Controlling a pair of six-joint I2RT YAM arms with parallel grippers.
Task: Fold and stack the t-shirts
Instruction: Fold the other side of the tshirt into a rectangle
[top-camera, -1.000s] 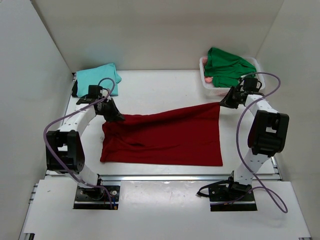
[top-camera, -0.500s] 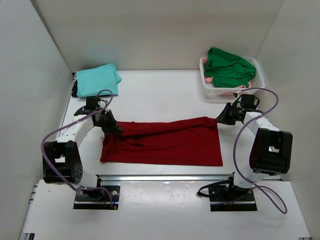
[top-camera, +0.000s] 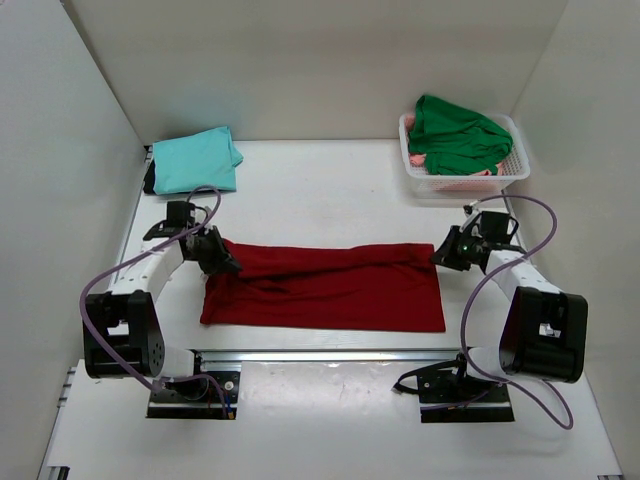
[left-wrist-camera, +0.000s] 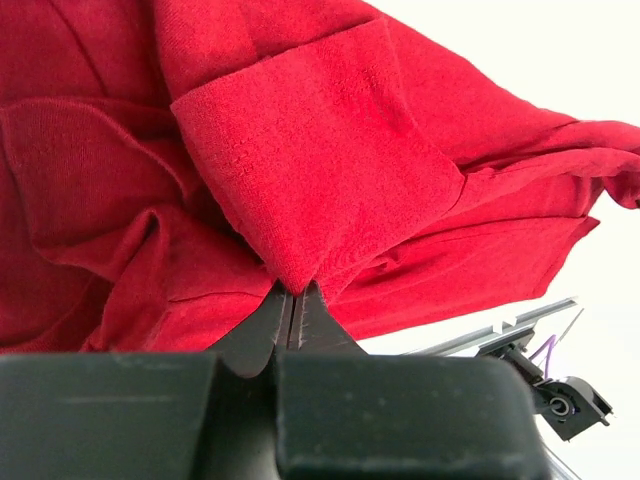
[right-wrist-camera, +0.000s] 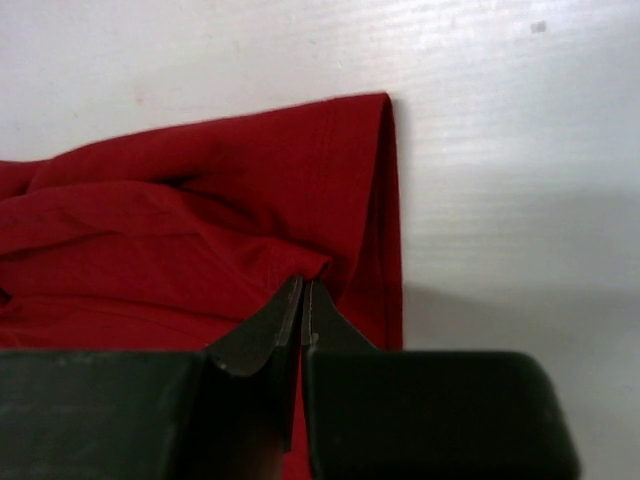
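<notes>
Dark red t-shirt (top-camera: 325, 287): lies on the white surface (top-camera: 330, 195) between the two arms, spread left to right, its near hem along the surface's near edge. The upper layer covers what lies beneath it. Sleeves and collar cannot be made out from above.

Left gripper (top-camera: 222, 262): closed on a pinch of the dark red t-shirt's far left corner. In the wrist view the jaws meet with cloth bunched at their tips, and the gripper body blocks the lower frame.

Right gripper (top-camera: 443, 253): clamped on the far right corner, by a hemmed edge. The cloth below it is cut off by the gripper body.

Light teal t-shirt (top-camera: 195, 160): folded at the far left. A dark item at its left edge is too hidden to identify.

Bright green t-shirt (top-camera: 455, 135): heaped in the white basket (top-camera: 512, 165) at the far right, over something pink, mostly covered.

Change over the last second: both grippers have drawn nearer and lower, carrying the far edge over the near part, so the red band is narrower. The other t-shirts are unmoved.
</notes>
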